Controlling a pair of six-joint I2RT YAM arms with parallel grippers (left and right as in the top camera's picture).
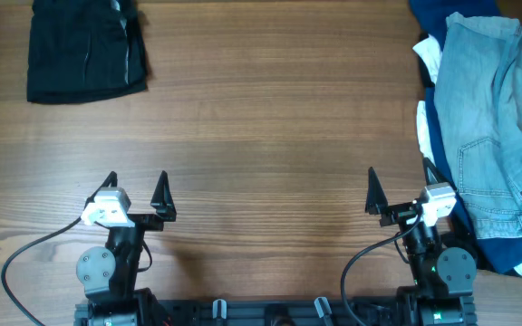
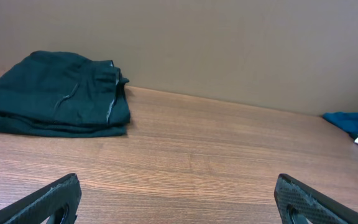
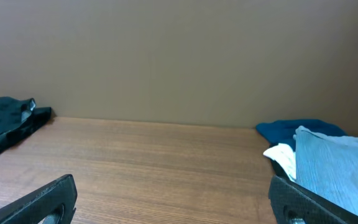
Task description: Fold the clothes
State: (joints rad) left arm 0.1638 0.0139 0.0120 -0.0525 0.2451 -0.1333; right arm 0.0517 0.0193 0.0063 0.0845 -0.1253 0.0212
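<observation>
Pale blue denim shorts (image 1: 497, 136) lie crumpled on top of a heap at the right table edge, over navy (image 1: 438, 23) and white (image 1: 427, 54) garments. They also show in the right wrist view (image 3: 328, 171). A folded black garment (image 1: 84, 47) lies at the far left corner and shows in the left wrist view (image 2: 55, 93). My left gripper (image 1: 135, 190) is open and empty near the front edge, left of centre. My right gripper (image 1: 399, 188) is open and empty, just left of the heap.
The wooden table (image 1: 270, 136) spans the view. A plain brown wall (image 2: 229, 43) stands behind its far edge. The arm bases and cables (image 1: 25, 258) sit along the front edge.
</observation>
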